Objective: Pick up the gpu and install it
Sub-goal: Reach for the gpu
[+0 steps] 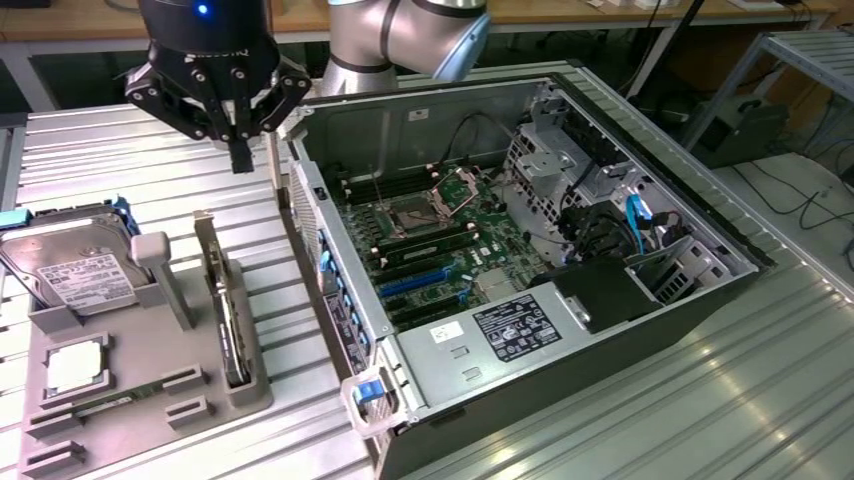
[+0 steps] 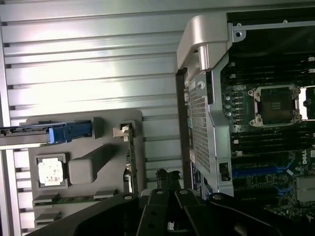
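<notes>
gpu (image 1: 230, 330) sits on edge in the gray holder (image 1: 134, 412): thin card seen edge-on, silver bracket at the end nearest the gripper (image 1: 240, 158). Gripper is fully closed, gripping nothing, and hangs above and just past that bracket end, apart from the card. 1 hard drive (image 1: 74, 270) and 1 cpu (image 1: 74, 365) share the holder. Open pc case (image 1: 400, 120) is just beside, on the exterior view's right.

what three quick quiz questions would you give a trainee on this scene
1. True or false: the tool holds the gpu.
2. In the grey holder, the gpu: A lies flat, B stands on edge, C leans on the tool.
3. Fill in: the tool is ____ (open or shut).
Key: 1 false; 2 B; 3 shut.
</notes>
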Available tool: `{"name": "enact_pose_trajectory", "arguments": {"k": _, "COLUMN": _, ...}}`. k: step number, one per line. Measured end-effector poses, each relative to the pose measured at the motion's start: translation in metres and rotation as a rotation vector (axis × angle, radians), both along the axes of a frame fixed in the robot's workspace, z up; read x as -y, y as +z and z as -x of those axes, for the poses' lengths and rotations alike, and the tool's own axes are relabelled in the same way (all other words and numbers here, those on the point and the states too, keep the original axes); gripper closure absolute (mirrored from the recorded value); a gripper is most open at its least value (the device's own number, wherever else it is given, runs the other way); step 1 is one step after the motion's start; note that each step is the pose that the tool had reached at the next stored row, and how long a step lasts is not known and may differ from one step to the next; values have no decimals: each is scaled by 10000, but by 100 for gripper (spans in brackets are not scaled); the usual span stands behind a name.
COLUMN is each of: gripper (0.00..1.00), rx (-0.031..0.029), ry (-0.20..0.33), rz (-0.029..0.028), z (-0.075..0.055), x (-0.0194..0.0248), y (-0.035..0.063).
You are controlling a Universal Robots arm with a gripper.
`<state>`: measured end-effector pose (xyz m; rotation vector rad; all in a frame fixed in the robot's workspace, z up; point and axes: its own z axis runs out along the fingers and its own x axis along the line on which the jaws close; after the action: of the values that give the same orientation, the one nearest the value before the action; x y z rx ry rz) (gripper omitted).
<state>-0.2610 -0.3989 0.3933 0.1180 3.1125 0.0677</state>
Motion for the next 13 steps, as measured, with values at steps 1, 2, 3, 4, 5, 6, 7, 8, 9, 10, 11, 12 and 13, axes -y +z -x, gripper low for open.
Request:
{"name": "enact_pose_trajectory", "arguments": {"k": 1, "gripper": 89, "rx": 0, "ry": 0, "rz": 0, "z": 17, "x": 0, "y": 0}}
{"name": "enact_pose_trajectory", "arguments": {"k": 2, "gripper": 89, "rx": 0, "ry": 0, "rz": 0, "z": 30, "x": 0, "y": 0}}
{"name": "enact_pose_trajectory", "arguments": {"k": 3, "gripper": 89, "rx": 0, "ry": 0, "rz": 0, "z": 43, "x": 0, "y": 0}}
{"name": "enact_pose_trajectory", "arguments": {"k": 4, "gripper": 89, "rx": 0, "ry": 0, "rz": 0, "z": 57, "x": 0, "y": 0}}
{"name": "enact_pose_trajectory", "arguments": {"k": 5, "gripper": 89, "rx": -1, "ry": 0, "rz": 0, "z": 70, "x": 0, "y": 0}}
{"name": "enact_pose_trajectory", "arguments": {"k": 6, "gripper": 89, "rx": 0, "ry": 0, "rz": 0, "z": 85, "x": 0, "y": 0}}
{"name": "enact_pose_trajectory", "arguments": {"k": 7, "gripper": 89, "rx": 1, "ry": 0, "rz": 0, "z": 103, "x": 0, "y": 0}}
{"name": "enact_pose_trajectory", "arguments": {"k": 8, "gripper": 89, "rx": 1, "ry": 0, "rz": 0, "z": 121, "x": 0, "y": 0}}
{"name": "enact_pose_trajectory", "arguments": {"k": 9, "gripper": 89, "rx": 1, "ry": 1, "rz": 0, "z": 139, "x": 0, "y": 0}}
{"name": "enact_pose_trajectory", "arguments": {"k": 10, "gripper": 89, "rx": 0, "ry": 1, "rz": 1, "z": 156, "x": 0, "y": 0}}
{"name": "enact_pose_trajectory", "arguments": {"k": 11, "gripper": 89, "rx": -1, "ry": 1, "rz": 1, "z": 173, "x": 0, "y": 0}}
{"name": "enact_pose_trajectory", "arguments": {"k": 12, "gripper": 89, "rx": 0, "ry": 1, "rz": 0, "z": 189, "x": 0, "y": 0}}
{"name": "enact_pose_trajectory", "arguments": {"k": 13, "gripper": 89, "rx": 0, "ry": 1, "rz": 0, "z": 209, "x": 0, "y": 0}}
